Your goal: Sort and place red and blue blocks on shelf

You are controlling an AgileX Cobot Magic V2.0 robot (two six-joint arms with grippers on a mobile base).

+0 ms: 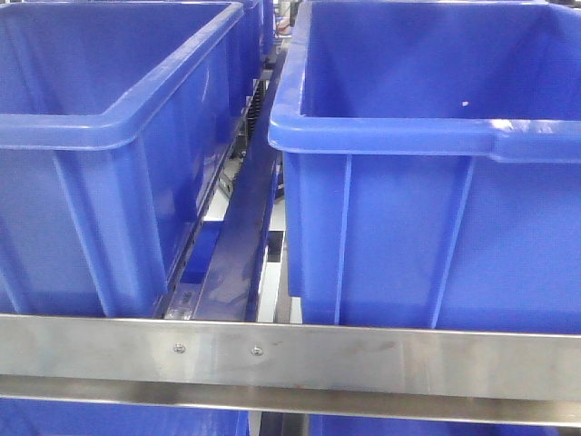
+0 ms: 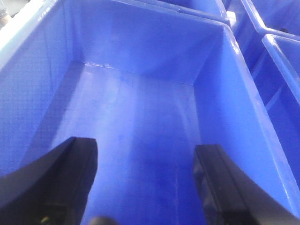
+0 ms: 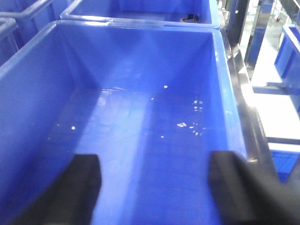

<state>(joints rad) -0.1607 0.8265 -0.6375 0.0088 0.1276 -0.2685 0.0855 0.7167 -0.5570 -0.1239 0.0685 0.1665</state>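
Two blue bins sit side by side on the shelf (image 1: 290,359), whose steel front rail runs level across the bottom of the front view, its long axis left to right. The left bin (image 1: 109,127) and the right bin (image 1: 427,136) stand apart, with a narrow gap between them where a track runs back, away from the rail. The bins' long sides also run back from the rail. The left end effector (image 2: 145,183) hangs over the open top of a bin (image 2: 140,112), pointing nearly level, its two dark fingers (image 2: 56,183) spread wide with nothing between them; the floor beneath is bare blue plastic. The right end effector (image 3: 154,187) likewise hangs over a bin (image 3: 140,93), fingers (image 3: 243,187) wide apart and holding nothing; pale specks dot that bin's floor. Another bin (image 3: 154,11) stands behind it. Neither the red nor the blue block shows in any view.
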